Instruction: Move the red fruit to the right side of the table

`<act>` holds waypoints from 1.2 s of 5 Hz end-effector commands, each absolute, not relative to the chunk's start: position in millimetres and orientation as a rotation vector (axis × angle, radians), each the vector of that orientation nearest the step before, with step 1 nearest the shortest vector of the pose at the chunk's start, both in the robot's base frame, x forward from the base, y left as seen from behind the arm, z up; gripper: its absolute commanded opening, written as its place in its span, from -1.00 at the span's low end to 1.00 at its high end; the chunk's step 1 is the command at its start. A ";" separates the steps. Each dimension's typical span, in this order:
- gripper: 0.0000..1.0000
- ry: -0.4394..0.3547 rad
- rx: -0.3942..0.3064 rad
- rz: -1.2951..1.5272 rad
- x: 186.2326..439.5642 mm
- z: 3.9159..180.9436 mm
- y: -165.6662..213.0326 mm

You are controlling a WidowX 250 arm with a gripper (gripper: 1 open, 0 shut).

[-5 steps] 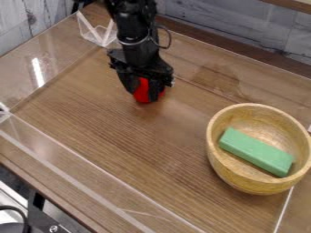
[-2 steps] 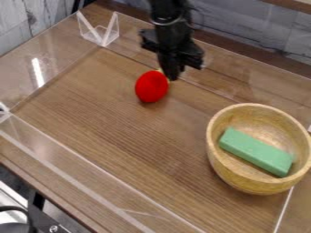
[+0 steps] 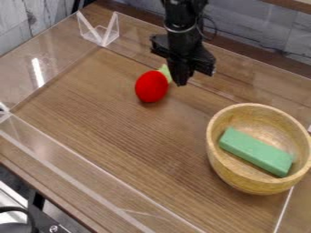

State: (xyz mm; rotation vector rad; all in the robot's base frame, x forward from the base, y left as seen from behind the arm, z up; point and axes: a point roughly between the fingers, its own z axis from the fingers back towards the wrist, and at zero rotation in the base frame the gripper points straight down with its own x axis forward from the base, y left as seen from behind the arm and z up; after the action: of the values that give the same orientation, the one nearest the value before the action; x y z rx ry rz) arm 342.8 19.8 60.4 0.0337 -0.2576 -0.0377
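Hand (image 3: 181, 76) is pinched closed and empty, pointing steeply down, tips just beside the red fruit (image 3: 151, 86) on the fruit's right and slightly behind it. Nothing between the fingers; the fruit sits free on the table (image 3: 109, 155), its pale stem tip toward the hand.

Relative to the fruit: wooden bowl (image 3: 231, 173) sits well to the right and toward the front, with a green block (image 3: 256, 151) inside. Clear acrylic wall (image 3: 97, 29) runs behind and to the left.

Risks from here:
- Fruit is in the middle-left area, so the task looks not done. With the fingers together, no grasp is possible until they reopen; descending like this would just knock the fruit.
- Fruit is round, so it will likely roll. A nudge from the right side would send it left, the wrong way.
- If pushed instead of lifted, the hand has to get round to the fruit's left first; an off-centre push likely spins it away.
- Path rightward ends near the bowl; the fruit could strike the rim or stop against it.
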 end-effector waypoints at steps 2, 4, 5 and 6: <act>-1.00 -0.316 0.058 0.017 356.5 72.7 23.7; -1.00 -0.314 0.051 -0.070 367.4 89.9 15.5; 1.00 -0.289 0.068 -0.016 356.0 84.7 25.1; -1.00 -0.271 0.084 0.040 348.5 81.9 31.1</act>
State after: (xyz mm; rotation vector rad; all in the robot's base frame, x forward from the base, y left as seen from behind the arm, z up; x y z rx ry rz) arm 345.1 26.3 62.5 0.0766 -0.2158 0.0232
